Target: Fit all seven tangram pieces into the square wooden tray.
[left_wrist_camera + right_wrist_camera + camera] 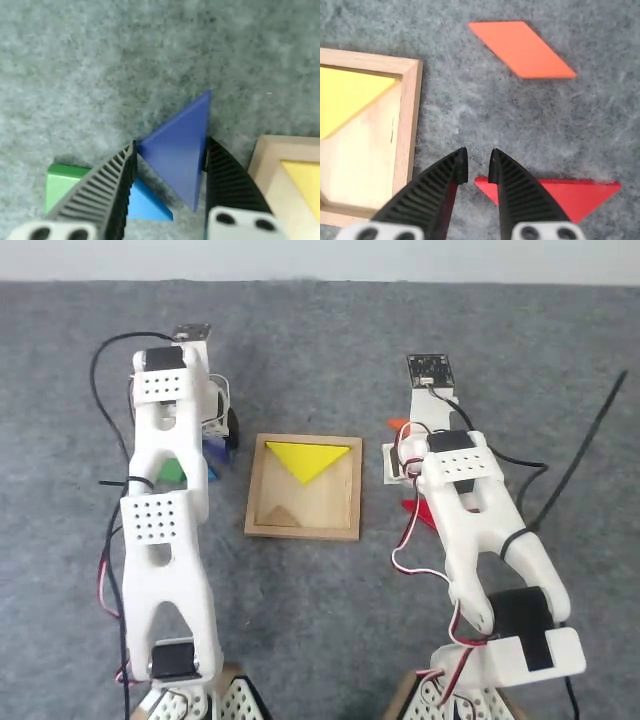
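The left tool straddles a dark blue triangular piece just left of the square wooden tray, which sits mid-frame holding a yellow triangular piece. The right tool, narrow and empty, hangs above a red triangular piece.

In the high view the left arm is covering most of the green piece and blue triangle, and the right arm is hiding most of the red triangle and orange piece. In the left wrist view the left end effector is screening part of the light blue piece, while the tray and yellow triangle are running off the edge. In the right wrist view the right end effector is covering a corner of the red triangle.
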You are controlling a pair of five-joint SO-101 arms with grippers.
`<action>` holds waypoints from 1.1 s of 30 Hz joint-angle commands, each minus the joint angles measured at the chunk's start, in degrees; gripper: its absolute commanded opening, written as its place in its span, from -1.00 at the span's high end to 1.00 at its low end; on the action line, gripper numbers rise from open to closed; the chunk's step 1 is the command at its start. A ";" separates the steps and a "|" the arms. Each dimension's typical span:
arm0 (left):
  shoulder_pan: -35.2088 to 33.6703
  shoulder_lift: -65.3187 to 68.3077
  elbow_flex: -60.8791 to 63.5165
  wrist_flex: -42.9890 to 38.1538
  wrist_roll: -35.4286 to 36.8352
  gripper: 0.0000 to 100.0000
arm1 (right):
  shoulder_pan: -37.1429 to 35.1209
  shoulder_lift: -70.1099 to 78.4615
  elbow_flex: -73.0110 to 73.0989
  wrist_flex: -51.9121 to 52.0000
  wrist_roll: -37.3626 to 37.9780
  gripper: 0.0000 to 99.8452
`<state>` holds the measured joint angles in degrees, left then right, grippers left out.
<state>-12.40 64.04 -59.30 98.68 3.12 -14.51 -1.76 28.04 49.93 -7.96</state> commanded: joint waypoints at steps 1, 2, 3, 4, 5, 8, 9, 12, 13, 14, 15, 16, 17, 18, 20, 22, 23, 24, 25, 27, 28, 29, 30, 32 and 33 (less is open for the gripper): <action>0.79 -0.44 -1.98 1.85 0.35 0.59 | -0.31 -0.66 -2.20 -0.57 0.62 0.84; 1.23 -0.44 -1.98 1.85 0.35 0.59 | -0.31 -0.66 -2.20 -0.57 0.62 0.84; 1.85 -0.44 -1.80 1.85 0.09 0.59 | -0.31 -0.66 -2.20 -0.57 0.62 0.84; 2.46 -0.35 -1.54 1.85 -0.70 0.59 | -0.31 -0.66 -2.20 -0.57 0.62 0.84; 2.90 -0.35 -1.36 1.85 -1.58 0.59 | -0.22 -0.66 -2.20 -0.57 0.62 0.84; 2.99 -0.35 -0.75 1.85 -2.29 0.65 | -0.13 -0.66 -2.20 -0.57 0.62 0.84; 2.99 -0.35 -0.66 1.85 -2.29 0.67 | -0.13 -0.66 -2.20 -0.57 0.62 0.84; 3.08 -0.35 -0.57 1.85 -2.37 0.70 | -0.22 -0.66 -2.20 -0.57 0.62 0.84; 3.08 -0.35 -0.57 1.85 -2.37 0.71 | -0.22 -0.66 -2.20 -0.57 0.62 0.84; 3.08 -0.26 -0.57 1.85 -2.37 0.71 | -0.22 -0.66 -2.20 -0.57 0.62 0.84; 3.16 -0.26 -0.57 1.85 -2.46 0.71 | -0.22 -0.66 -2.20 -0.57 0.62 0.84; 3.25 -0.26 -0.57 1.85 -2.46 0.71 | -0.22 -0.66 -2.20 -0.57 0.62 0.84; 3.60 -0.26 -0.57 1.85 -2.81 0.71 | -0.22 -0.66 -2.20 -0.57 0.62 0.84; 3.78 -0.26 -0.57 1.85 -4.04 0.71 | -0.22 -0.66 -2.20 -0.57 0.62 0.84; 4.66 -0.26 -0.57 1.85 -6.59 0.71 | -0.22 -0.66 -2.20 -0.57 0.62 0.84; 5.36 -0.26 -0.57 1.85 -8.09 0.72 | -0.13 -0.66 -2.20 -0.57 0.62 0.84; 5.63 -0.35 -0.57 1.85 -8.44 0.74 | -0.04 -0.66 -2.20 -0.57 0.62 0.84; 5.89 -0.35 -0.57 1.85 -8.70 0.77 | -0.04 -0.66 -2.20 -0.57 0.62 0.84; 6.15 -0.35 -0.66 1.85 -9.32 0.80 | -0.04 -0.66 -2.20 -0.57 0.62 0.84; 6.24 -0.35 -0.66 1.85 -10.81 0.85 | -0.04 -0.66 -2.20 -0.57 0.62 0.84; 6.24 -0.35 -0.66 1.85 -11.25 0.85 | -0.04 -0.66 -2.20 -0.57 0.62 0.84; 6.24 -0.35 -0.66 1.85 -11.87 0.86 | -0.04 -0.66 -2.20 -0.57 0.62 0.84; 6.24 -0.35 -0.66 1.85 -12.66 0.86 | -0.04 -0.66 -2.20 -0.57 0.62 0.84; 6.24 -0.35 -0.57 1.85 -14.42 0.86 | -0.04 -0.66 -2.20 -0.57 0.62 0.84; 6.24 -0.35 -0.57 1.85 -15.21 0.86 | -0.04 -0.66 -2.20 -0.57 0.62 0.84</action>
<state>-6.24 63.87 -60.18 98.68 -8.66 -14.51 -1.76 28.04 49.93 -7.96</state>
